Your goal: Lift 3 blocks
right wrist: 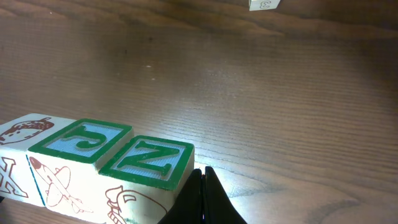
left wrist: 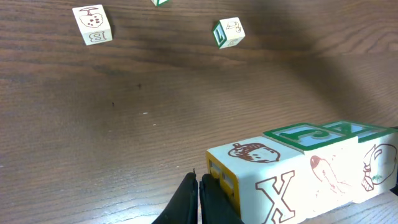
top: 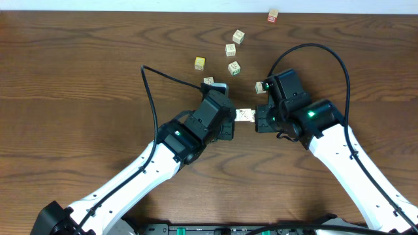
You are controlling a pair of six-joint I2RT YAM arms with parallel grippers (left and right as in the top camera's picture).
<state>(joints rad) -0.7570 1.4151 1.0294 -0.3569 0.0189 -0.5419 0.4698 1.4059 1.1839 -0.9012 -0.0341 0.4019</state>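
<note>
Three letter blocks (top: 245, 115) sit end to end in a short row between my two grippers. In the left wrist view, the X block (left wrist: 261, 180) with a yellow side is nearest, then a green-topped block (left wrist: 323, 152) and a third block (left wrist: 379, 165). My left gripper (left wrist: 198, 180) is shut, its tips against the X block's yellow end. From the right wrist, the green Z block (right wrist: 149, 165) is nearest, then the J block (right wrist: 74, 155) and the X block (right wrist: 18, 146). My right gripper (right wrist: 203, 171) is shut, pressed beside the Z block's end. The row is off the table.
Loose cubes lie behind the arms: a yellow one (top: 200, 62), pale ones (top: 230, 49) (top: 239, 36) (top: 234, 67), one by my left wrist (top: 208, 81), one by my right wrist (top: 261, 86). A red-edged cube (top: 273, 15) sits at the far edge.
</note>
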